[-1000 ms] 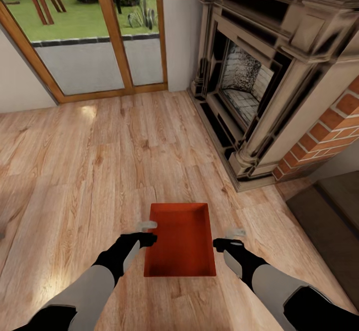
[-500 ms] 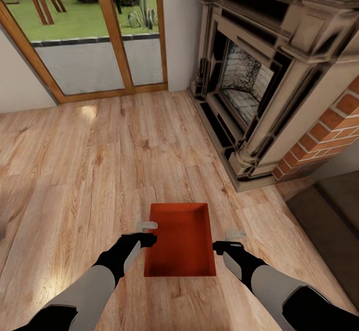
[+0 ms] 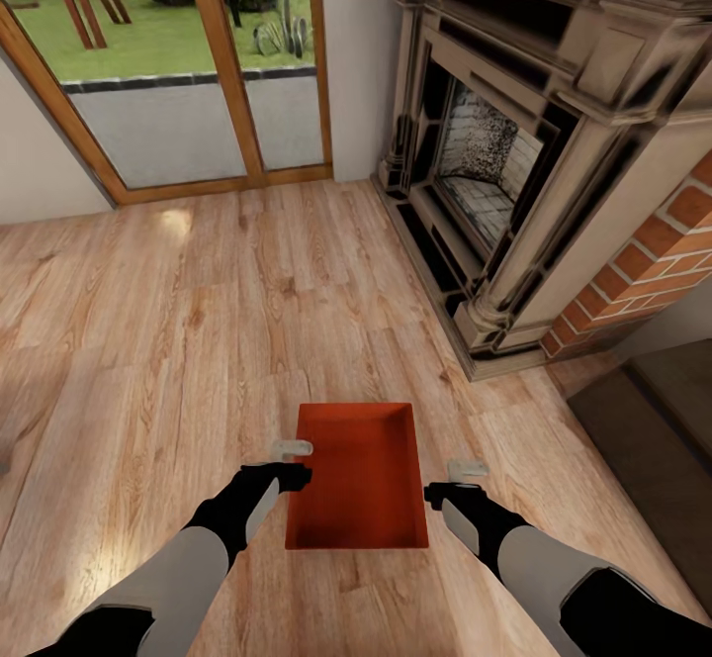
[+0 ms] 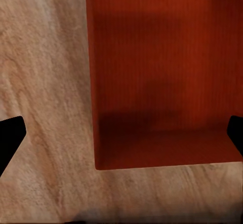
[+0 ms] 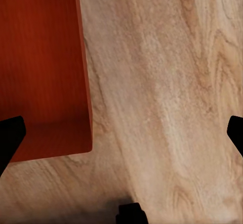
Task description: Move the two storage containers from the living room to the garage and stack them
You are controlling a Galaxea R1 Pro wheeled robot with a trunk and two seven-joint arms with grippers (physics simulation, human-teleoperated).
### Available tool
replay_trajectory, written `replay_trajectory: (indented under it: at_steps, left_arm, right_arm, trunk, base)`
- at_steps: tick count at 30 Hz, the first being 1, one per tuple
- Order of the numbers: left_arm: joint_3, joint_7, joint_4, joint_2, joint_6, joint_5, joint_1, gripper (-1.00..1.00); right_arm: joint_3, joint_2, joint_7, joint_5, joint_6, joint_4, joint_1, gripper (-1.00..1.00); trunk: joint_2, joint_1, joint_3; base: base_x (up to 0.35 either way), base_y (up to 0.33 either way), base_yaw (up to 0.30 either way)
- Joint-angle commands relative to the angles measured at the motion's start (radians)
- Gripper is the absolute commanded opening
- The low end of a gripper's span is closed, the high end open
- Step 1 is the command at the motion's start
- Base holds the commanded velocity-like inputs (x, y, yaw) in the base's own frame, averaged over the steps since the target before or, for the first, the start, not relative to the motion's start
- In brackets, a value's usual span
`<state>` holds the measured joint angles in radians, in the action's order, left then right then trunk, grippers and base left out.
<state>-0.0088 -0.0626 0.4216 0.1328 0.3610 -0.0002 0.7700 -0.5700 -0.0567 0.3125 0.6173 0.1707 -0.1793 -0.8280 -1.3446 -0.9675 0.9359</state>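
Storage container point(image 3: 358, 474) sits on the wood-plank floor point(image 3: 198, 340) before the fireplace point(image 3: 494, 172). Left pincer point(image 3: 293, 460) and right pincer point(image 3: 465, 476) flank it, both spread wide, holding nothing, clear of its walls.

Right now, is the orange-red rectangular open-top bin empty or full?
Empty: the orange-red rectangular open-top bin shows only its bare ribbed bottom, seen also in the left wrist view.
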Motion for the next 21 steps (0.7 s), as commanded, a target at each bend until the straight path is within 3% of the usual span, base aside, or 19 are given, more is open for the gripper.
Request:
replay_trajectory:
  at_steps: [1, 6, 21]
  left_arm:
    - [-0.001, -0.004, 0.001, 0.001, 0.007, 0.000, 0.000, 1.00]
    - [0.000, -0.004, 0.001, 0.003, 0.011, 0.001, 0.000, 1.00]
    - [-0.002, -0.002, 0.001, -0.001, 0.001, 0.002, 0.000, 1.00]
  right_arm:
    - [-0.008, 0.001, 0.006, 0.005, 0.006, -0.004, 0.000, 1.00]
    - [-0.007, 0.001, 0.007, 0.006, 0.007, -0.008, 0.000, 1.00]
    - [-0.010, 0.001, 0.005, 0.003, 0.011, -0.011, 0.000, 1.00]
  trunk:
    - [0.000, 0.000, 0.001]
    - [0.000, 0.000, 0.001]
    - [-0.105, -0.057, 0.048]
  base:
    - [0.000, 0.000, 0.000]
    - [0.000, 0.000, 0.000]
    - [0.000, 0.000, 0.000]
